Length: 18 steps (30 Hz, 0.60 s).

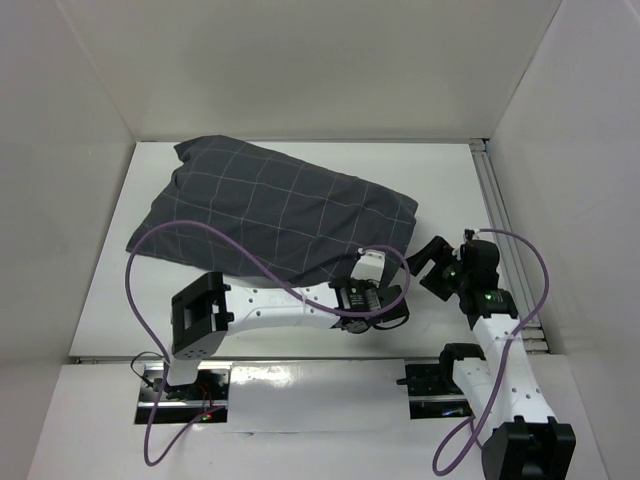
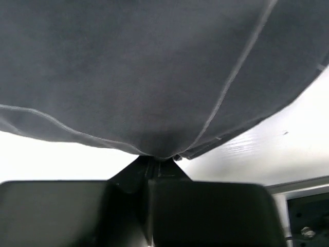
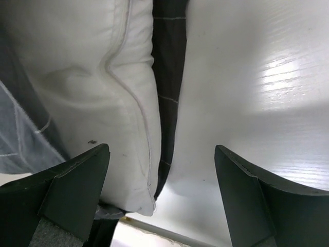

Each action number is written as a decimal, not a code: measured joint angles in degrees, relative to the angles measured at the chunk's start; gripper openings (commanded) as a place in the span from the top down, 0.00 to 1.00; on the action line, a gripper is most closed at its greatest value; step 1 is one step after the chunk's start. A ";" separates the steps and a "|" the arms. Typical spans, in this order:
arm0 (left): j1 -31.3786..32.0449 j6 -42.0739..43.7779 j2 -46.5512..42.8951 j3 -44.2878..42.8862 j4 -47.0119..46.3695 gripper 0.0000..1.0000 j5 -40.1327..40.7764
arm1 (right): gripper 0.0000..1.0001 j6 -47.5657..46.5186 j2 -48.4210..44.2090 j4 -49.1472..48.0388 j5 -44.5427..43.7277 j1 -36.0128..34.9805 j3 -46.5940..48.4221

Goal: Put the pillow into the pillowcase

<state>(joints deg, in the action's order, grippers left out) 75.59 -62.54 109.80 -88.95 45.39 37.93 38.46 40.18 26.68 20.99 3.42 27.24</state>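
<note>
The dark grey checked pillowcase (image 1: 270,215) lies bulging across the table from back left toward the middle. In the right wrist view the white pillow (image 3: 87,67) shows at the case's open end, its seamed corner poking out beside a dark strip of pillowcase (image 3: 167,62). My left gripper (image 1: 370,264) is at the case's near right edge. In its wrist view the left gripper (image 2: 154,160) is shut, pinching a fold of pillowcase (image 2: 154,77) at the tips. My right gripper (image 1: 432,264) sits just right of that end. The right gripper (image 3: 162,149) is open, straddling the pillow corner and bare table.
The white table (image 1: 440,180) is enclosed by white walls at the back and sides. A metal rail (image 1: 500,220) runs along the right edge. A purple cable (image 1: 140,260) from the left arm loops over the pillowcase's near left part.
</note>
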 measured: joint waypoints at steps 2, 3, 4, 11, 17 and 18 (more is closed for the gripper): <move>0.00 -1.14 -0.31 0.22 0.85 1.00 0.35 | 0.10 -0.07 0.02 -0.31 1.22 0.00 -0.31; 0.00 -1.57 -0.55 0.39 1.25 1.00 0.42 | 0.10 -0.22 0.02 -0.46 1.92 0.00 -0.52; 0.00 -2.16 -0.96 0.76 1.49 1.00 0.46 | 0.10 -0.37 0.04 -0.50 2.84 0.00 -0.83; 0.00 -4.17 -6.16 2.86 3.08 1.00 0.63 | 0.18 -2.14 2.43 -2.60 8.07 -2.14 -3.37; 1.38 -3.54 -14.93 6.03 2.89 1.00 -0.57 | 0.23 0.72 6.58 -12.41 13.11 -9.05 -7.02; 1.68 -3.28 -16.06 6.14 2.84 1.00 -0.90 | 0.30 1.22 7.82 -14.36 13.73 -10.16 -7.13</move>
<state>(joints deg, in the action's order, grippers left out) 77.28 -65.82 93.73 -82.81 48.23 37.04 39.68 48.01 12.32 34.72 -6.74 20.12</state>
